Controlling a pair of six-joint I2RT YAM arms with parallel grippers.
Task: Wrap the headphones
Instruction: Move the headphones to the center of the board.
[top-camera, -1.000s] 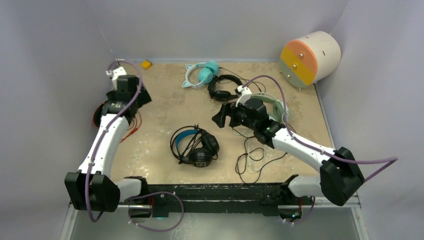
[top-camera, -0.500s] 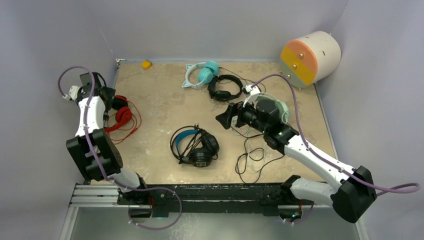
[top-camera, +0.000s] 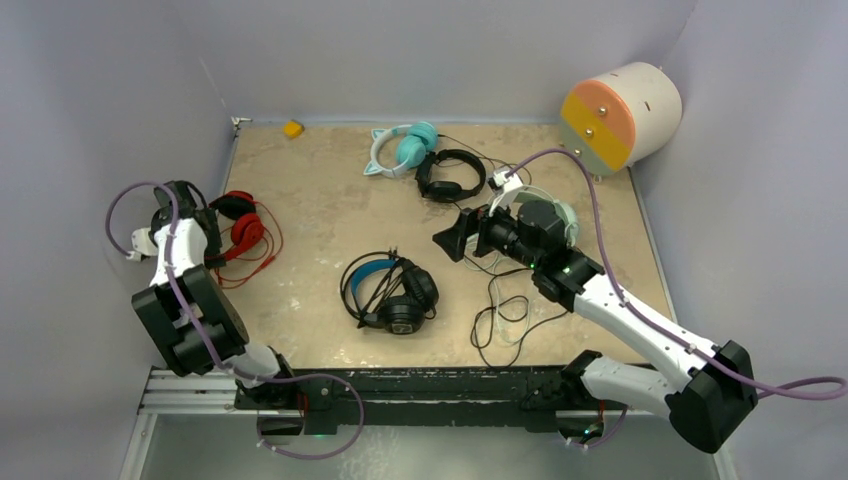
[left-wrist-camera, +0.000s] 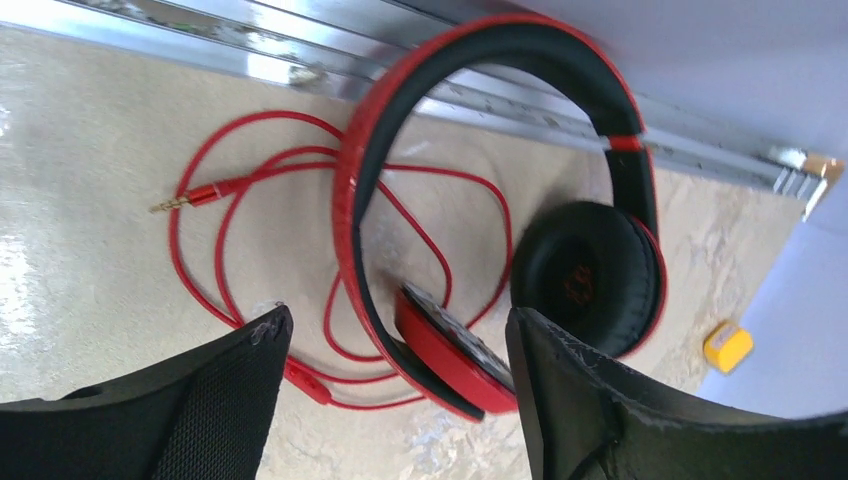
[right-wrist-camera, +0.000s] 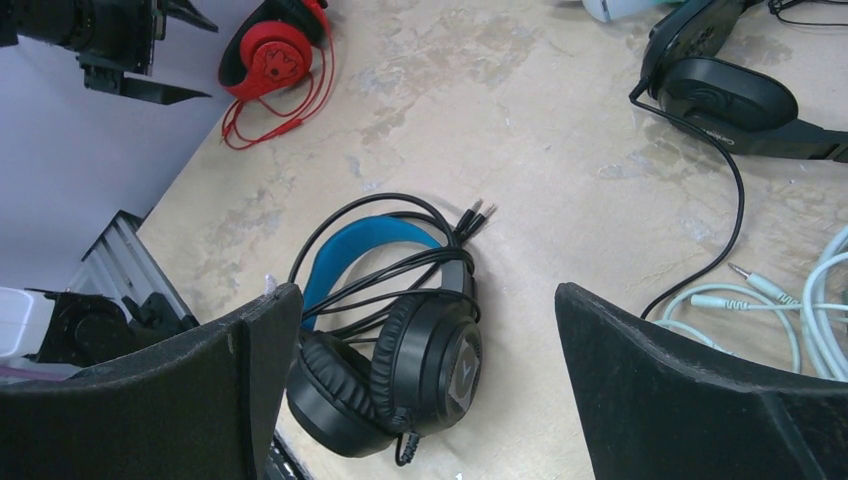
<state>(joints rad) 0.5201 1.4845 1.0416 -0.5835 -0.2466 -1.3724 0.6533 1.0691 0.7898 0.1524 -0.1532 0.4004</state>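
Now the left gripper (left-wrist-camera: 395, 325) stands with its jaws apart, clamped on nothing. Framed between its fingers, the red headset (left-wrist-camera: 600, 280) lies on the table (top-camera: 320, 200) near the left edge. One ear cup sits close to a finger; whether they touch I cannot tell. Its red cable (left-wrist-camera: 230, 270) loops loosely beside it, the plug lying free. The right gripper (right-wrist-camera: 427, 300) is spread wide and empty, above the table's middle. Below it lies the black headset with blue band (right-wrist-camera: 400, 330), cable draped across it. Farther back, the small black headset (top-camera: 448, 178) and the teal cat-eared headset (top-camera: 400, 150) lie side by side. The mint-green headset (top-camera: 560, 215) lies partly under the right arm.
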